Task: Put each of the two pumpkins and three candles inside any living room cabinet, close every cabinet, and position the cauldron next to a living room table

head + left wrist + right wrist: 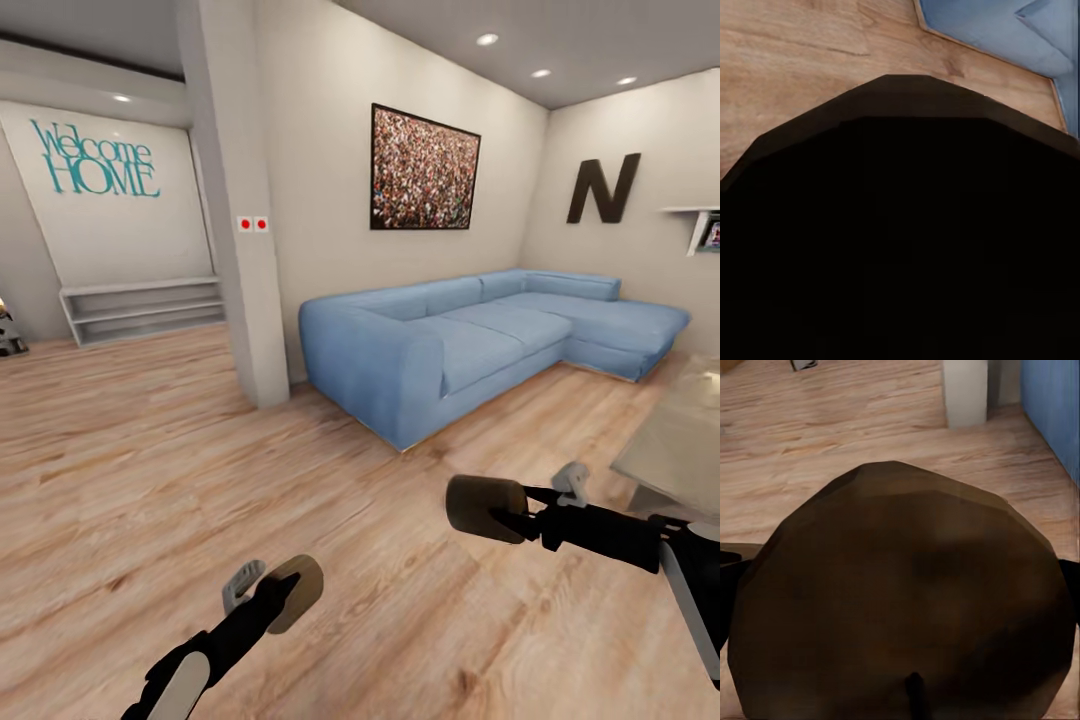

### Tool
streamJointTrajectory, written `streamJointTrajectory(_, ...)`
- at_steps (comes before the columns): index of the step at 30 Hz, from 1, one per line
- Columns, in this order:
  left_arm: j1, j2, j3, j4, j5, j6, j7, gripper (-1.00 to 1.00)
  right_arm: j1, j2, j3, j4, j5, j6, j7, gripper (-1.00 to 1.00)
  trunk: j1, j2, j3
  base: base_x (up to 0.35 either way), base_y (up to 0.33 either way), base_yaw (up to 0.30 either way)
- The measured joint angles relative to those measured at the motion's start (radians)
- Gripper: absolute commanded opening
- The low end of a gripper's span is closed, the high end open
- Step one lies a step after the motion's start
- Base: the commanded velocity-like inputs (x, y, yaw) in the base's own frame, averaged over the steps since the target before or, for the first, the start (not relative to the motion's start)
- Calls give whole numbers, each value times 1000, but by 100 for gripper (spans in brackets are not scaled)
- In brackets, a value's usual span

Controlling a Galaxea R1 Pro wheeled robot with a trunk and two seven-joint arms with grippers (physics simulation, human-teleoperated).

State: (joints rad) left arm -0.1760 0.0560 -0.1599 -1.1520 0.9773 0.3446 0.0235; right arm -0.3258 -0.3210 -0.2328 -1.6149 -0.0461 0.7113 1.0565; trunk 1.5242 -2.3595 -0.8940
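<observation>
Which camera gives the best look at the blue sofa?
The head view: the blue sofa shows whole, an L-shape against the wall. The left wrist view catches only a blue corner past a dark shape, and the right wrist view only a blue edge.

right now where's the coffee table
In the head view the coffee table sits at the far right edge, on the wood floor, just in front of the blue sofa.

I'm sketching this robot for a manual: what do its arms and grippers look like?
Both arms are slim, black near the wrist, with white shells further back. Left gripper and right gripper each hold a thick brown candle and show a small grey bracket. No cables or markings visible.
</observation>
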Motion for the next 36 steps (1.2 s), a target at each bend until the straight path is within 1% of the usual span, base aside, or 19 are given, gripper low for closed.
streamJointTrajectory(9, 0, 0, 0, 0, 0, 0, 1, -100, 0, -1, 1, 0, 0, -2, 1, -100, 0, 0, 5, -335, 12, -293)
streamJointTrajectory(12, 0, 0, -1, 0, -1, 0, 0, -100, 0, -1, 1, 0, 0, -2, 1, -100, 0, 0, 6, -195, 0, -293)
streamJointTrajectory(19, 0, 3, -3, 0, 3, 0, -12, -100, 0, -1, 2, 0, 0, -3, 1, -100, -1, 0, 10, -41, 0, -293)
streamJointTrajectory(21, 0, 8, -2, -1, 7, 0, -15, -100, 0, -1, 0, -1, 0, -3, 1, -100, -1, 0, 11, -2, 0, -293)
streamJointTrajectory(26, 0, 3, -1, -2, 6, 1, -10, -100, -1, -2, -1, -1, 0, -4, 2, -100, -1, 0, 14, -1, 0, -293)
streamJointTrajectory(31, 0, 4, -3, -2, 7, 0, -17, -100, 0, -2, -1, -1, 0, -5, 3, -100, -1, 0, 17, 0, 0, -293)
streamJointTrajectory(36, 0, 1, -6, -2, 0, -1, -17, -100, 0, -3, 0, -2, -1, -5, 3, -100, -1, 0, 19, 0, -208, -293)
